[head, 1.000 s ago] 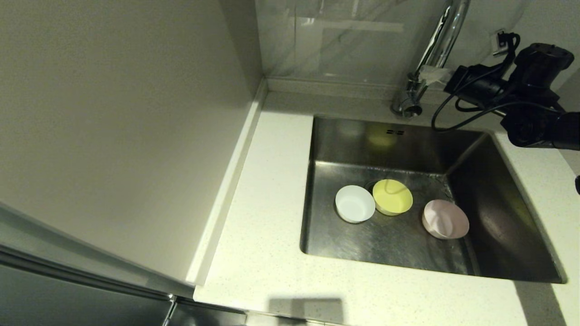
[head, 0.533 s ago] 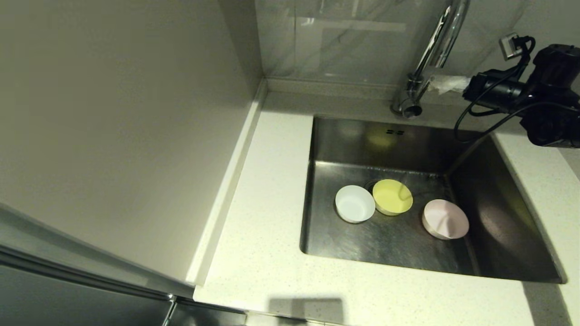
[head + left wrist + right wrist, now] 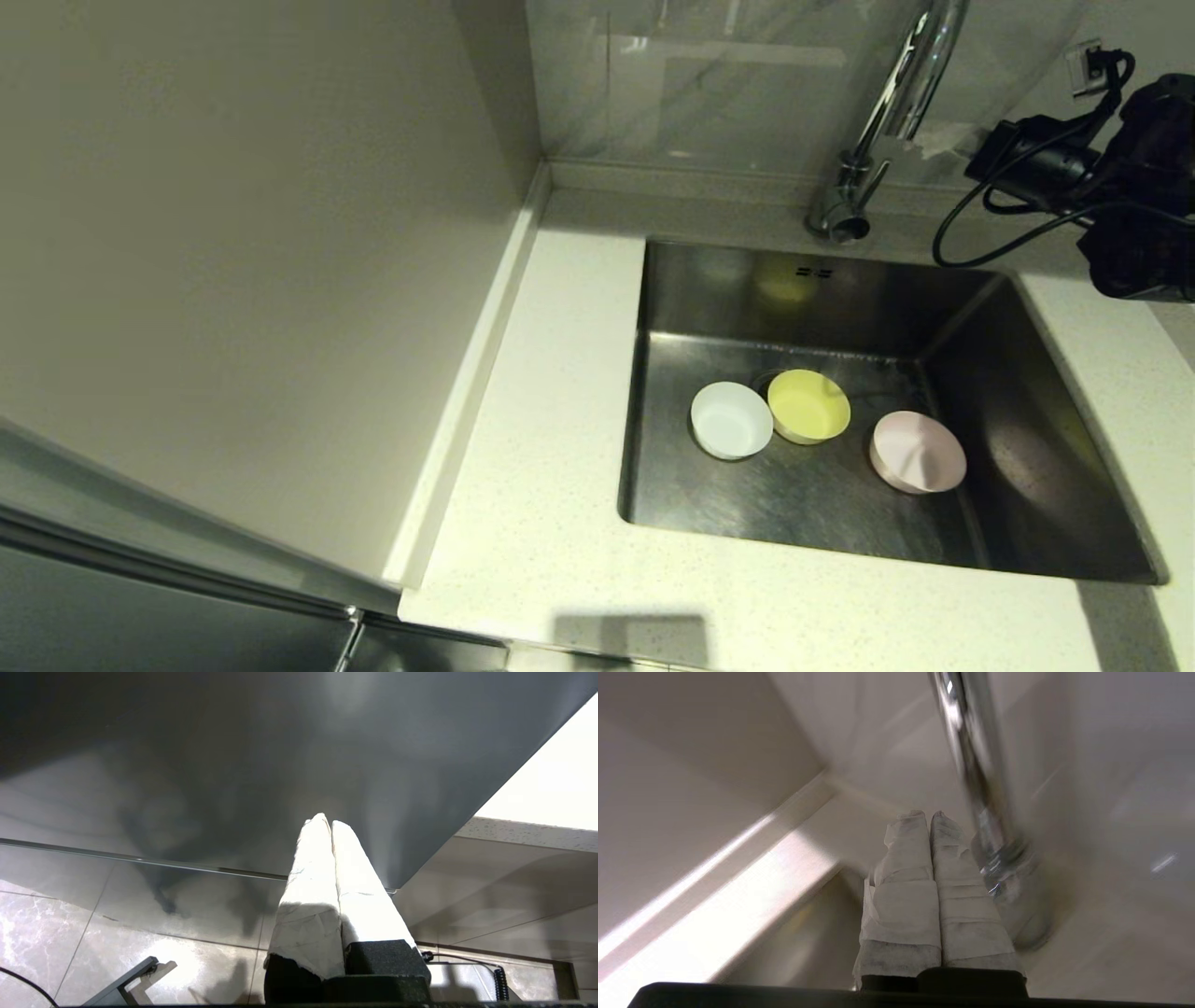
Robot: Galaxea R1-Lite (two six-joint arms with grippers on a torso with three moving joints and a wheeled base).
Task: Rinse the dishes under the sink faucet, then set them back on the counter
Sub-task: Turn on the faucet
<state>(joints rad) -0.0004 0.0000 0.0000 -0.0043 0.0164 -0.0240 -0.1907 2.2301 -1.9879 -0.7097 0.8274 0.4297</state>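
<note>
Unlabelled sink (image 3: 1027, 448), three plain bowls (image 3: 808, 405)

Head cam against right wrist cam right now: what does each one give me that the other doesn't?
Only the head view shows the white bowl, yellow-green bowl and pink bowl, all on the floor of the sink, with the white and yellow-green ones close together. Only the right wrist view shows the right gripper with its wrapped fingers pressed together, empty, beside the tap's base. Both show the faucet and the counter.
</note>
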